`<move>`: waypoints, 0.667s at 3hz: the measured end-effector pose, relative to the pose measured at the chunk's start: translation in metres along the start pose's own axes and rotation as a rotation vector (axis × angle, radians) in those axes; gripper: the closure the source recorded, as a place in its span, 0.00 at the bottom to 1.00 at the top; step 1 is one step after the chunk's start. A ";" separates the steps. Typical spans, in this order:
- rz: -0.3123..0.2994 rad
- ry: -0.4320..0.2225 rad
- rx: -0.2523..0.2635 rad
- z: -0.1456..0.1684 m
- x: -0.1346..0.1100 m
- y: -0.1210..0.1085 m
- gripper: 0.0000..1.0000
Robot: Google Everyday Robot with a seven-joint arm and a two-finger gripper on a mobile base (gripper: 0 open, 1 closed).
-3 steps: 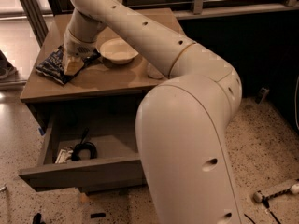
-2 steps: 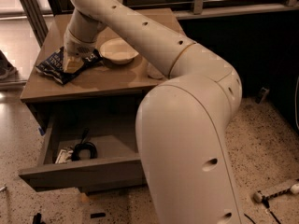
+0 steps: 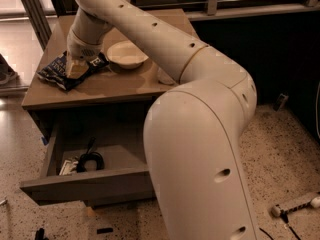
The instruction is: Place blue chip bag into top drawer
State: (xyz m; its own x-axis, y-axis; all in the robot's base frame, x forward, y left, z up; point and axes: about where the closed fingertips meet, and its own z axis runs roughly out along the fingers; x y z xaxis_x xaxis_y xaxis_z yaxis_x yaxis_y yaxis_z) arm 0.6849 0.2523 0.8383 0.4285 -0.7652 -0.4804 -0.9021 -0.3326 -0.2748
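Note:
The blue chip bag (image 3: pixel 57 73), dark navy with white lettering, lies on the left part of the cabinet top (image 3: pixel 115 86). My gripper (image 3: pixel 76 70) is down on the bag, right over its middle, and touches it. The top drawer (image 3: pixel 85 180) stands pulled open below the cabinet top, with a black coiled cable (image 3: pixel 90 161) and a small white item inside at its left. My large white arm (image 3: pixel 190 99) covers the drawer's right part.
A shallow white bowl (image 3: pixel 127 54) sits on the cabinet top just right of the bag. A white object (image 3: pixel 166 77) peeks out behind my arm. A white tool (image 3: pixel 295 205) lies on the speckled floor at the right. A dark wall stands behind.
The gripper has stayed on the bag at the same spot. The bag, bowl and drawer have not visibly moved.

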 end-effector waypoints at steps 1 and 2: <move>-0.014 -0.023 -0.022 -0.009 -0.010 0.003 1.00; -0.028 -0.036 -0.041 -0.051 -0.043 0.033 1.00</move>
State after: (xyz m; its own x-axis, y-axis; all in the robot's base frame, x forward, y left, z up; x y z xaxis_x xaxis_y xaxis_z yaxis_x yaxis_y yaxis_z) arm 0.6339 0.2456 0.8921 0.4544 -0.7350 -0.5033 -0.8908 -0.3765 -0.2544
